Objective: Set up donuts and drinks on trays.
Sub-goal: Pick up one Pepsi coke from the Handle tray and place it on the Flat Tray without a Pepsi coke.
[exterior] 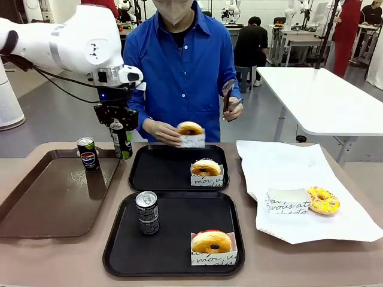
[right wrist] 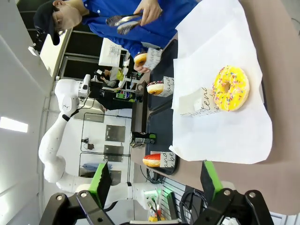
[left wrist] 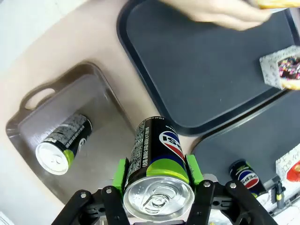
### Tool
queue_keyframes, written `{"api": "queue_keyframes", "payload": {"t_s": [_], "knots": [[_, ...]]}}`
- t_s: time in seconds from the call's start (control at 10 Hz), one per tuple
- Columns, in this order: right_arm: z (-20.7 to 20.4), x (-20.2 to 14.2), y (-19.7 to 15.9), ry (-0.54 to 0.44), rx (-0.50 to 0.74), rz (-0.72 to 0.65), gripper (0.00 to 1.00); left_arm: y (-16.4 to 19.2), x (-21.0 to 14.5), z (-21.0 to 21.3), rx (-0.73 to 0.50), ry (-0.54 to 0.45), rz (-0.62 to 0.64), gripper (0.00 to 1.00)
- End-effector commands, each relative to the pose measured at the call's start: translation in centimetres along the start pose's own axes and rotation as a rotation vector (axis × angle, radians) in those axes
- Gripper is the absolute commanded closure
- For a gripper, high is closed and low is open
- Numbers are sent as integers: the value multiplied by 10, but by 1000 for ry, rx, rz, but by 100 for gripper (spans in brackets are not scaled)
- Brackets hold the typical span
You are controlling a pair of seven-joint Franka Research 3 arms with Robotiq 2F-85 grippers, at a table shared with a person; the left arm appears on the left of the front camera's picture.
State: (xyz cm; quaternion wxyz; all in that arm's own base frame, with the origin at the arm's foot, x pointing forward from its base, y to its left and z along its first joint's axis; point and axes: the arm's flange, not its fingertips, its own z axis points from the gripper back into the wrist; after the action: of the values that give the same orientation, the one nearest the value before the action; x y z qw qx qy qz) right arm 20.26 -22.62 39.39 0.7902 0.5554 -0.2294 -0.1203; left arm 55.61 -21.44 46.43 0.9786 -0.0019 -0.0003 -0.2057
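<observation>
left gripper (left wrist: 157,171) clenched on a drink can (left wrist: 154,145); keep it upright, lower it onto the black tray (left wrist: 187,79) below-right, clear of the person's hand (left wrist: 220,11)

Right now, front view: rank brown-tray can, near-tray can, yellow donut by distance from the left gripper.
1. Brown-tray can, just left of the left gripper.
2. Near-tray can, left side of front tray.
3. Yellow donut, on paper, far right.
</observation>
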Motion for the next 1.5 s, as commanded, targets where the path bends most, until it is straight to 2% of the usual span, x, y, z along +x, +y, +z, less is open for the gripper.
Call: {"api": "queue_keyframes", "payload": {"t_s": [0.0,0.1,0.3,0.4,0.8,0.9,1.4], "knots": [[-1,1,0,-14,22,19,0,27,-74,34,-81,103,-68,41],[-1,1,0,-14,22,19,0,46,-134,47,-165,96,-137,41],[-1,1,0,-14,22,19,0,50,-223,41,-176,11,-102,41],[-1,1,0,-14,22,19,0,52,-238,43,-171,-12,-78,41],[-1,1,0,-14,22,19,0,63,-247,49,-87,-81,26,41],[-1,1,0,-14,22,19,0,63,-257,52,-164,-34,-51,41],[-1,1,0,-14,22,19,0,63,-257,52,-164,-34,-51,41]]}}
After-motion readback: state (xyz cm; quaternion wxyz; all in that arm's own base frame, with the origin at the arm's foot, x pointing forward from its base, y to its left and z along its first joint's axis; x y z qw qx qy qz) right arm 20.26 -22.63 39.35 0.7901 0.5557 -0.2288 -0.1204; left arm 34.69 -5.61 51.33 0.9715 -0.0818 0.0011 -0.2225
